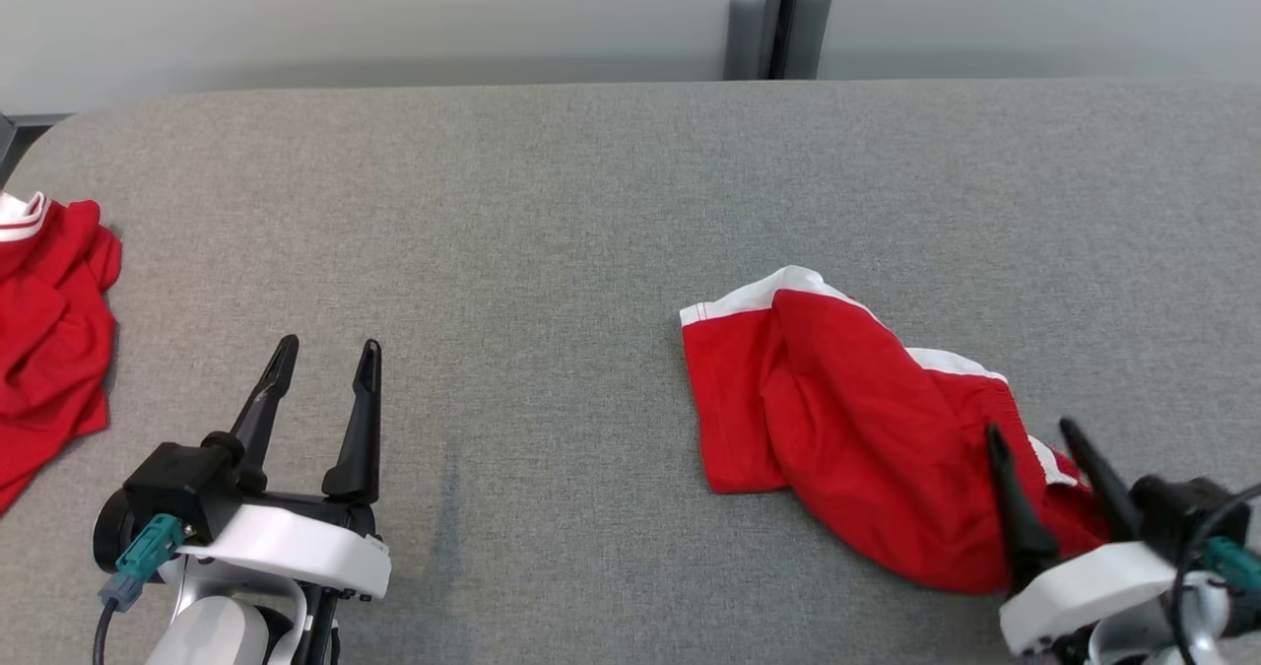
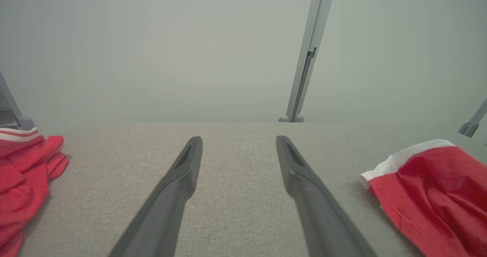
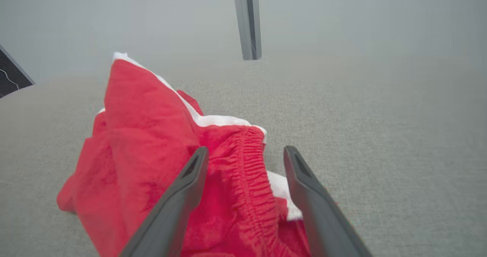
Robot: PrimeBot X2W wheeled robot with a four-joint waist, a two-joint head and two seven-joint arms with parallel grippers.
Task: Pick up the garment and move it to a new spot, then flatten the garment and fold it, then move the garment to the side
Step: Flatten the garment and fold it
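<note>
Pincers: the left pincer (image 1: 328, 346) (image 2: 239, 139) and the right pincer (image 1: 1031, 431) (image 3: 246, 150) are both seen with fingers spread wide, and nothing is clamped in either.
Left edge: a second red cloth (image 1: 49, 350) (image 2: 23, 173) with a white striped band is heaped at the bench's (image 1: 552, 251) left end, partly cut off by the head view's edge.
Left pincer: it is held low over bare grey fabric at the lower left, just right of the second red cloth and apart from it. It is well apart from the garment.
Back: a grey post (image 1: 778, 15) is set against the pale wall behind the bench's far edge.
Garment: the red garment (image 1: 847, 419) (image 2: 430, 188) (image 3: 148, 135) with white trim is laid crumpled on the bench, right of centre, running from a white-edged hem at upper left down toward the lower right.
Right pincer: it is placed at the garment's lower right end. In the right wrist view the gathered elastic waistband is seen between the two fingers, with most of the cloth spread to the left of them. Whether the fingers touch the cloth cannot be told.
</note>
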